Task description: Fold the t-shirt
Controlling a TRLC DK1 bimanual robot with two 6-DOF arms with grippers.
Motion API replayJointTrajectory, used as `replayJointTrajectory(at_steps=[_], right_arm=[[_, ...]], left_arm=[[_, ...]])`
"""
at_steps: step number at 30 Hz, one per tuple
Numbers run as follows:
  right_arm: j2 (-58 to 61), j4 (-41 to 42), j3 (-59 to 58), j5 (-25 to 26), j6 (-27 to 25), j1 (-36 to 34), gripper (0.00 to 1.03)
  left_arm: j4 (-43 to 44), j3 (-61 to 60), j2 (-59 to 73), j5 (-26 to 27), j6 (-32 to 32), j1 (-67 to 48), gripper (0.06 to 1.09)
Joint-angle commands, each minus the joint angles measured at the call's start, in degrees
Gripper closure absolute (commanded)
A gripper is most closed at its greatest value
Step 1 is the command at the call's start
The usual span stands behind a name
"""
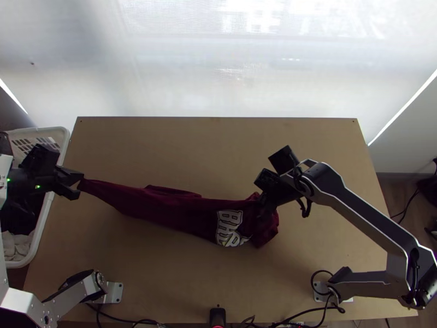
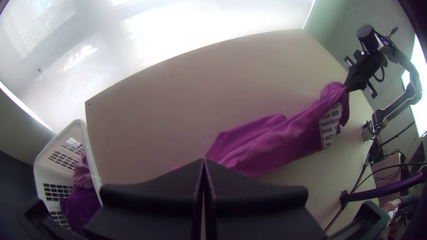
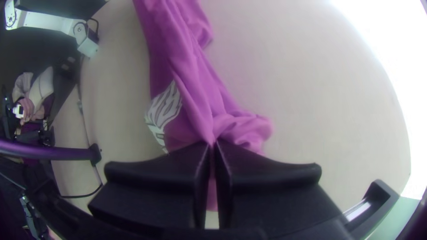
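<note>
T-shirt: maroon, white-lettered, stretched long
Left gripper: narrow end pinched by fingers
Right gripper: bunched part pinched by fingers

Beyond the left pincer, bright light glows on a white screen behind the wooden table. Right of the right pincer, past the table's edge, a pale wall meets brown floor.

There are two grippers, the left gripper and the right gripper, with four flat black fingers between them. One maroon t-shirt spans the two finger pairs. One white laundry basket stands near the left fingers; one wooden table lies below both pairs.
</note>
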Motion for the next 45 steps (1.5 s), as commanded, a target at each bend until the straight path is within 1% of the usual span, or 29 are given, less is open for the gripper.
replayJointTrajectory(at_steps=[1,5,8,13,16,17,18,19,20,21,24,25,26,29,34,42,44,45], right_arm=[[3.86,1.28,6.08,-0.28,0.6,4.16,1.0],[4.3,1.28,8.19,-0.28,0.07,5.04,1.0],[3.86,0.84,12.06,-0.19,0.24,4.77,1.0],[1.84,-5.13,19.97,-0.19,0.16,4.77,1.0],[1.66,-8.56,18.21,-0.19,-0.46,5.39,0.99],[1.13,-8.56,16.19,-0.19,-0.11,5.39,0.91],[0.96,-8.56,14.16,-0.19,0.16,5.39,0.8],[0.87,-8.56,12.32,0.07,1.12,5.39,0.59],[0.87,-8.83,10.91,1.48,2.97,5.3,0.39],[0.96,-9.0,9.86,2.62,3.76,5.3,0.31],[0.25,-9.09,8.36,3.59,3.94,4.42,0.3],[-0.1,-9.09,8.1,3.94,4.02,3.72,0.26],[-0.54,-9.18,7.75,3.94,4.02,3.02,0.23],[-2.21,-9.18,6.08,3.94,3.94,2.84,0.23],[-2.03,-8.65,2.12,3.94,3.5,6.71,0.23],[7.55,-0.04,2.12,4.03,3.23,8.91,0.23],[9.57,1.99,2.04,4.11,2.97,8.73,0.25],[10.27,2.95,2.12,4.03,2.62,8.29,0.28]], left_arm=[[1.28,-6.51,-2.62,-0.27,0.13,-2.07,1.05],[1.72,-8.09,-3.76,-0.8,0.57,-1.89,1.05],[1.72,-7.65,-4.47,-0.88,0.83,-1.28,1.05],[0.84,-6.51,-5.08,-0.88,1.63,0.31,1.05],[-0.04,-6.6,-5.52,-0.88,2.15,0.39,1.05],[-0.04,-6.69,-5.7,-0.88,2.24,0.31,1.05],[-0.04,-6.77,-5.87,-0.88,2.24,0.39,1.05],[-0.13,-6.69,-5.87,-0.8,2.24,0.31,1.05],[-0.13,-6.77,-5.96,-0.8,2.24,0.39,1.05],[-0.13,-6.77,-6.05,-0.8,2.24,0.39,1.05],[-0.22,-6.69,-6.14,-0.88,2.59,0.83,1.05],[-0.3,-6.69,-6.14,-0.88,2.94,1.27,1.05],[-0.48,-6.69,-6.14,-0.88,3.38,1.8,1.05],[-0.83,-6.69,-6.14,-0.88,4.26,2.94,1.05],[-1.1,-6.86,-6.14,-0.88,4.7,4.08,1.05],[-1.27,-7.92,-6.23,-0.88,5.93,5.75,1.05],[-1.27,-7.92,-6.23,-0.8,5.93,5.75,1.05],[-1.27,-7.83,-6.23,-0.8,5.93,5.75,1.05]])
